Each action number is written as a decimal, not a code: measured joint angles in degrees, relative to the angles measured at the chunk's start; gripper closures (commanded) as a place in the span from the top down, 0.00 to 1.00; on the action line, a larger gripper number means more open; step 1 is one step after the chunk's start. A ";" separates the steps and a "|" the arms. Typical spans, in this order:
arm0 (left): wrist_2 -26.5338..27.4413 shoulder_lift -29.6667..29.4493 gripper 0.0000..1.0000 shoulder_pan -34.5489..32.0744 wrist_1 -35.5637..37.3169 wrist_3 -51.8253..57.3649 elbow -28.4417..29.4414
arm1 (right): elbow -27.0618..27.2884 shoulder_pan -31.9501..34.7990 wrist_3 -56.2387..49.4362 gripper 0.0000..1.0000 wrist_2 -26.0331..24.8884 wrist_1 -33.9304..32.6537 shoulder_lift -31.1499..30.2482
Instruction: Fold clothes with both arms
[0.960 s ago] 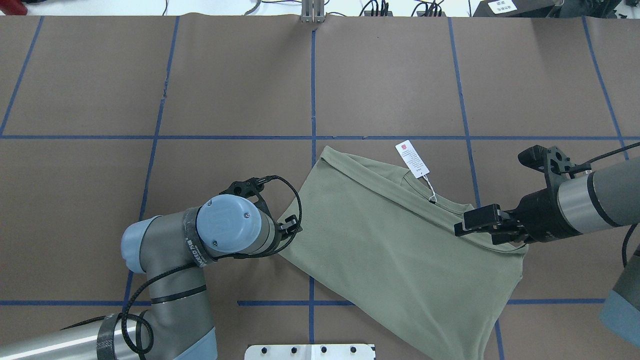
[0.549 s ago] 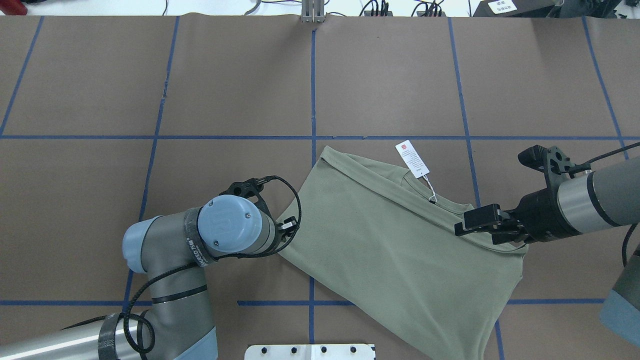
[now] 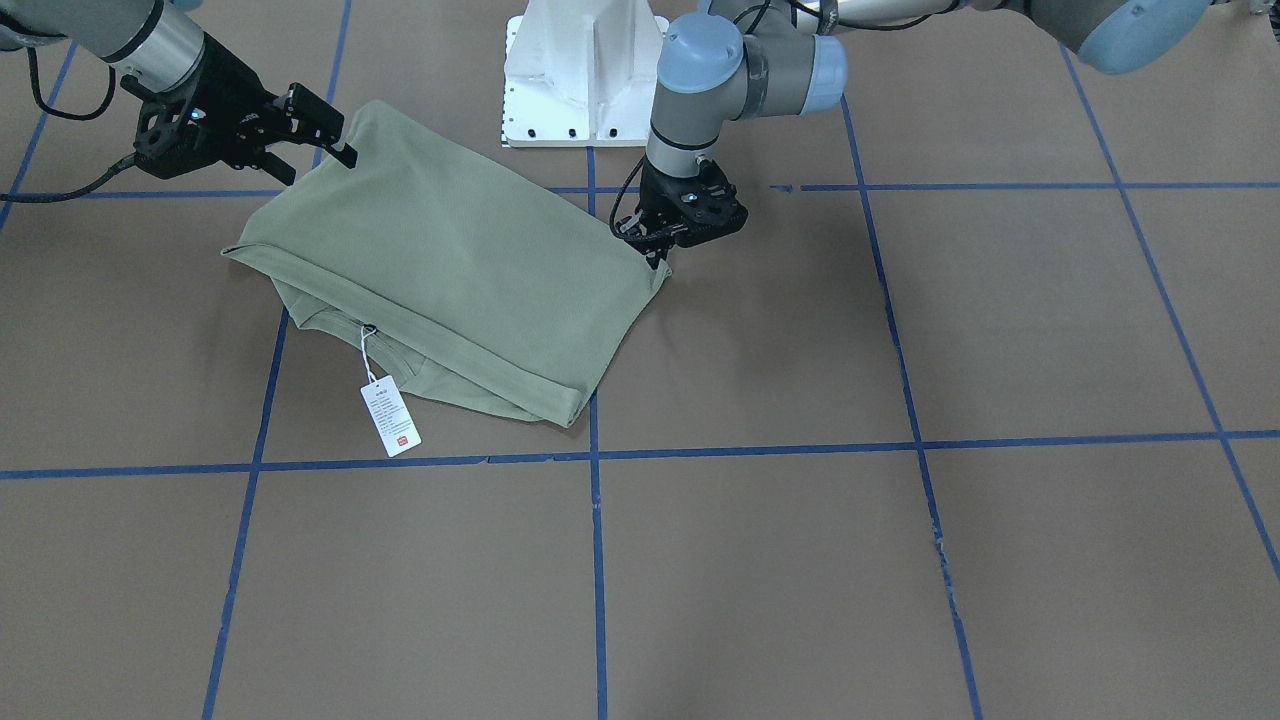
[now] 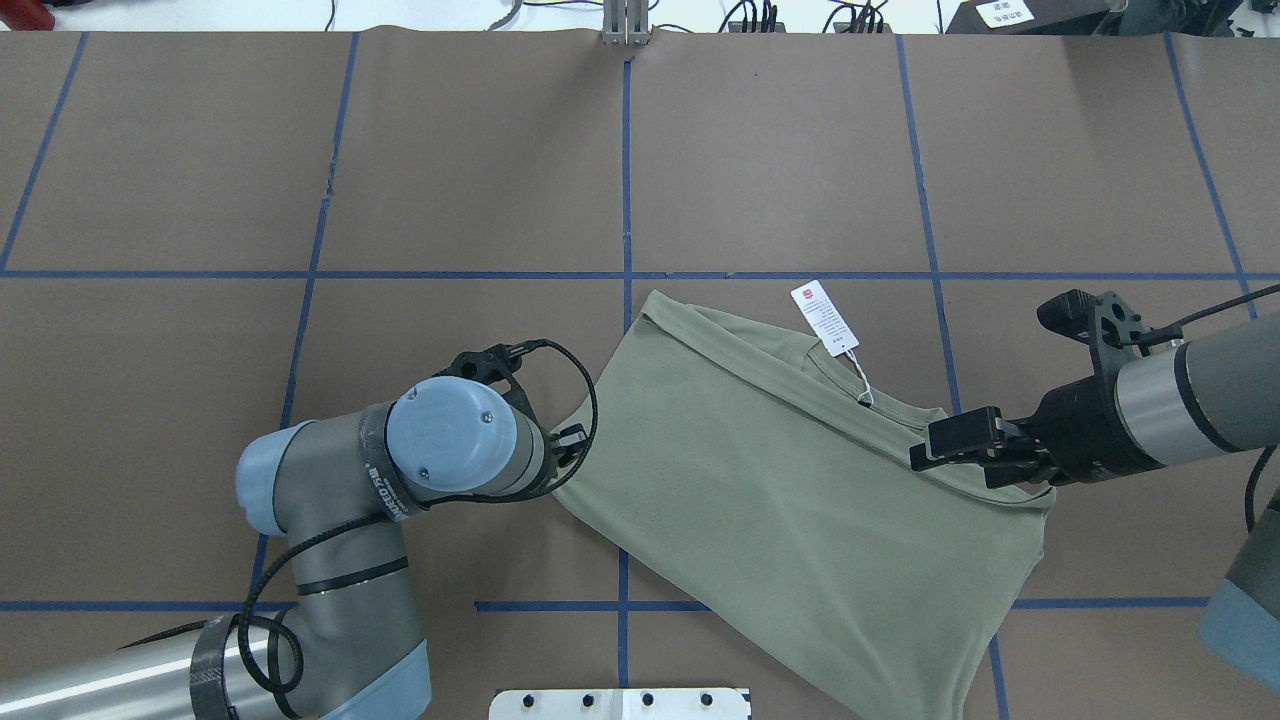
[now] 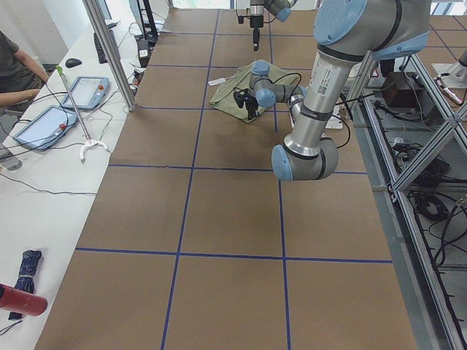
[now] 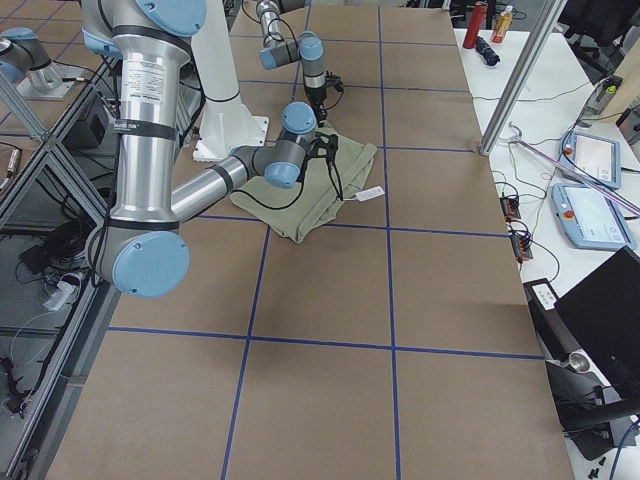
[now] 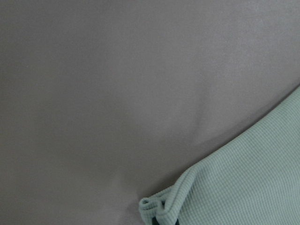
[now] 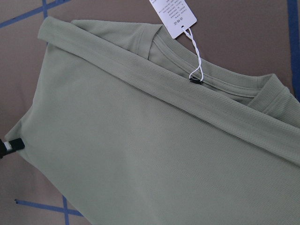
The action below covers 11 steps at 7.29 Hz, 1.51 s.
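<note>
On brown table (image 4: 450, 180) — left gripper (image 3: 657, 258) pinches a shirt corner, right gripper (image 4: 922, 455) is open and empty.

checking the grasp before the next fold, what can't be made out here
- Left gripper: jaws hidden under its wrist in the overhead view, cut off by the bottom edge in the left wrist view; exact grip on the shirt unclear.
- Hang tag: print too small to read.
- Sleeves: none visible, presumably under the folded body.

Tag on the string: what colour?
White rectangular paper hang tag, small red mark; best in front-facing view.
</note>
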 measured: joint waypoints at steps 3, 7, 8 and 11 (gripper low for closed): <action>-0.09 -0.35 0.00 -7.07 0.04 5.82 1.42 | 0.04 0.79 0.00 1.00 0.03 0.00 -0.04; 0.17 -3.90 0.00 -16.42 -8.76 18.87 12.68 | 0.02 1.39 0.00 1.00 -0.04 0.00 0.43; 0.23 -6.68 0.00 -17.90 -12.32 21.13 18.07 | 0.02 1.56 0.00 1.00 -0.08 0.00 0.46; 2.97 -15.87 0.00 -20.30 -22.81 26.95 34.32 | -0.43 1.81 0.15 1.00 -0.21 0.00 0.52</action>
